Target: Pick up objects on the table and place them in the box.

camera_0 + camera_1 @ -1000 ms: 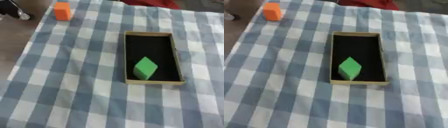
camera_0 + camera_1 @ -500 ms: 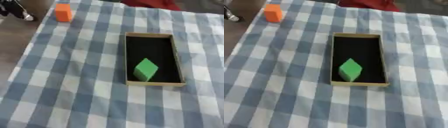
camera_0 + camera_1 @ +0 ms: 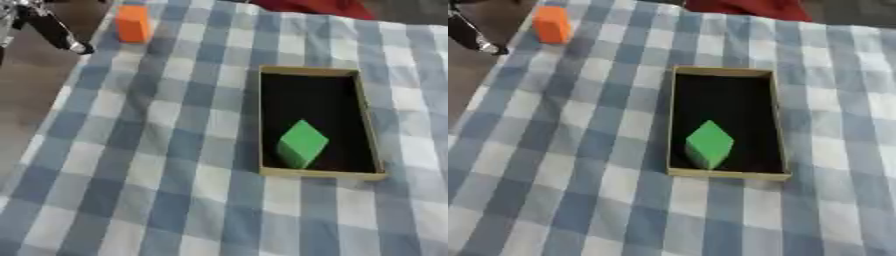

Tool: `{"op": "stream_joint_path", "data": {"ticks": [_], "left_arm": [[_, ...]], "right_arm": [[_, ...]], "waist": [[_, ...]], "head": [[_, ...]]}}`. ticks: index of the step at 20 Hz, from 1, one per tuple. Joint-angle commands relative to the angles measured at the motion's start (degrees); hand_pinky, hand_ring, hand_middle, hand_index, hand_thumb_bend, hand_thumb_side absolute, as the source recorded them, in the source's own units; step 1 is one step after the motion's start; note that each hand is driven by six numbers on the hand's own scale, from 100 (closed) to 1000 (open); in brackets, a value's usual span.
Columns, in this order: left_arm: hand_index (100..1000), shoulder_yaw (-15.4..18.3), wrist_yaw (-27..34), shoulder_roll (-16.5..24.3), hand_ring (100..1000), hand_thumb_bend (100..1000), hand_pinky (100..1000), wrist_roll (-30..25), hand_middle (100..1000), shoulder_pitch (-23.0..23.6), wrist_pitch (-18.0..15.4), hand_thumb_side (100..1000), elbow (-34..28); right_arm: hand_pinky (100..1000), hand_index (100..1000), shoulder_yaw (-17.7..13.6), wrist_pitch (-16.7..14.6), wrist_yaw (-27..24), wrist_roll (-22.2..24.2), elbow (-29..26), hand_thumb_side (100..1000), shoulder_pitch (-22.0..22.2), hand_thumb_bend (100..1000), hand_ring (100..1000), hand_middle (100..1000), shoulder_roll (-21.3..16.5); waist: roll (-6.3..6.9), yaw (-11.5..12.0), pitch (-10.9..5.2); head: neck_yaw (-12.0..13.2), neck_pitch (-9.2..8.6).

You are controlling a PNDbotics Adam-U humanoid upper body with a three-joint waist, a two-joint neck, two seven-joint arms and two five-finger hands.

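An orange block (image 3: 133, 23) stands on the blue-and-white checked cloth near the table's far left corner. A shallow cardboard box (image 3: 308, 71) with a black inside lies lengthwise in the middle right. A green block (image 3: 302, 143) rests inside it, toward its near end. My left hand (image 3: 52, 30) comes in at the upper left corner, over the floor beside the table. Its dark fingers (image 3: 474, 37) stretch out straight, holding nothing, a short way left of the orange block. My right hand shows in neither view.
The table's left edge (image 3: 39, 132) runs diagonally, with brown floor (image 3: 22, 100) beyond it. Something red (image 3: 315, 6) lies at the far edge behind the box. Bare checked cloth (image 3: 131, 175) spreads left of and in front of the box.
My left hand has reached further into view, coming closer to the orange block. The whole picture has shifted slightly. The blocks and box have not moved.
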Motion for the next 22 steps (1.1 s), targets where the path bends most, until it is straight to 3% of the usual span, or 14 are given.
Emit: {"op": "stream_joint_path", "data": {"ticks": [1,9,22], "left_arm": [[897,1.05,-0.4,1.4,931,487,854,1.11,884,-1.69,0.44,100,-0.14],[894,1.71,0.14,1.54,922,426,846,3.25,870,-2.94,1.07,100,0.54],[935,2.31,0.29,1.38,929,478,856,5.56,892,-4.16,1.47,100,1.45]], "right_arm": [[799,795,-0.49,-0.21,-0.25,0.06,-0.94,1000,-0.77,100,774,772,-2.1],[799,795,-0.36,-0.32,-0.47,0.19,-0.94,1000,-1.4,100,774,771,-2.39],[798,791,-0.36,-0.48,-0.64,0.25,-0.94,1000,-1.97,100,772,769,-2.58]], "waist": [[0.07,-0.14,-0.97],[-0.13,-0.25,0.14],[0.16,-0.87,1.26]], "head": [[0.64,-1.19],[1.45,-2.01],[2.81,-3.74]]}}
